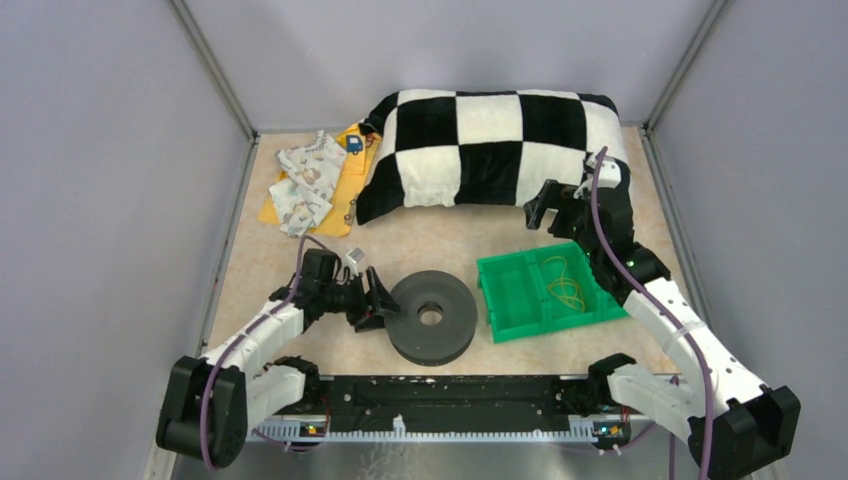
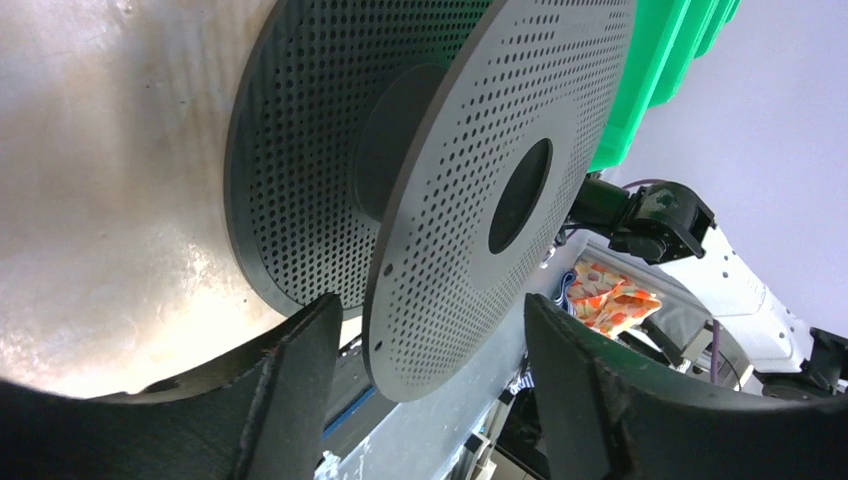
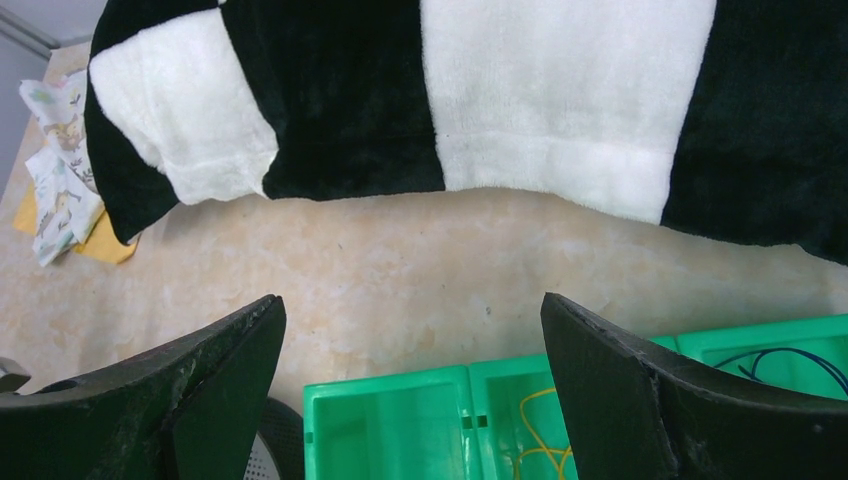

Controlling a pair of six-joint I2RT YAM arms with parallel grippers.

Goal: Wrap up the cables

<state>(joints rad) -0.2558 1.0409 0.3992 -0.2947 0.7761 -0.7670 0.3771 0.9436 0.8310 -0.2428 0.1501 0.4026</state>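
Note:
The black round spool (image 1: 430,315) lies flat on the table in the top view. My left gripper (image 1: 374,300) is open at its left rim. In the left wrist view the near perforated flange (image 2: 450,220) has its edge between my spread fingers (image 2: 290,400), apart from both. The spool's core (image 2: 385,150) looks bare; no thin dark wire shows on it. My right gripper (image 1: 540,208) is open and empty above the far edge of the green tray (image 1: 515,256). A thin dark bluish strand (image 3: 785,358) shows in the tray's right compartment.
The green tray (image 3: 390,378) holds yellow looped strands (image 1: 565,285) and stands right of the spool. A black-and-white checkered pillow (image 1: 490,150) lies across the back. Patterned cloths on a yellow sheet (image 1: 310,180) lie at the back left. Grey walls enclose the table.

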